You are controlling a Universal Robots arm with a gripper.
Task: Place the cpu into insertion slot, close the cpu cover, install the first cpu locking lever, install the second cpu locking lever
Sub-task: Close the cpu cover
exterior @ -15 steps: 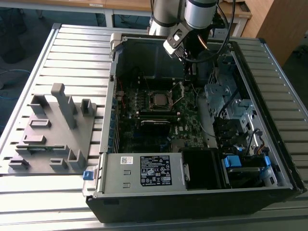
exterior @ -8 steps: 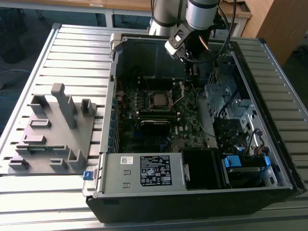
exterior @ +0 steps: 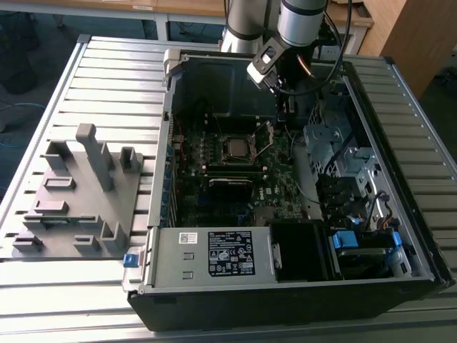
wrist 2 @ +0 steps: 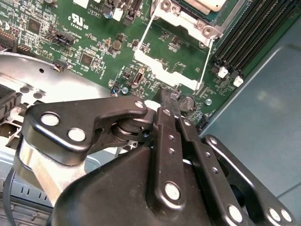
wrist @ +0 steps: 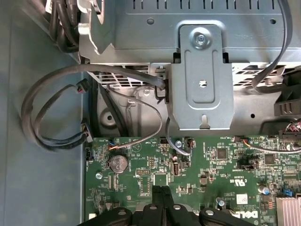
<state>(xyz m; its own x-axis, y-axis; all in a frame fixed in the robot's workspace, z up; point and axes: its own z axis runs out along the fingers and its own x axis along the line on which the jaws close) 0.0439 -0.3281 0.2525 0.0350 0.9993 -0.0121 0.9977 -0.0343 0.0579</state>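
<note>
Cpu (exterior: 234,148) seated in the insertion slot (exterior: 223,148) near the middle of the motherboard (wrist: 211,169), well apart from the claw (wrist: 162,189), whose two black fingers are pressed together with nothing between them. In both wrist views the tips point down at the green board close to a coin cell battery (wrist: 117,163), not far from the board's edge below the grey metal drive bracket (wrist: 202,94); whether the tips touch the board cannot be told. A bundle of dark cables (wrist: 51,108) loops beside that bracket, off the board's corner.

Between claw and chip, the cpu cover (wrist 2: 162,69) stands open, its silvery frame swung away from the slot toward the claw, with the board showing through its square opening. In the exterior view the arm reaches down into the open computer case (exterior: 214,293) at its far edge. The case lies on a slatted metal surface (exterior: 114,71), with a grey fixture block (exterior: 78,193) just beside it at the exterior view's left.
</note>
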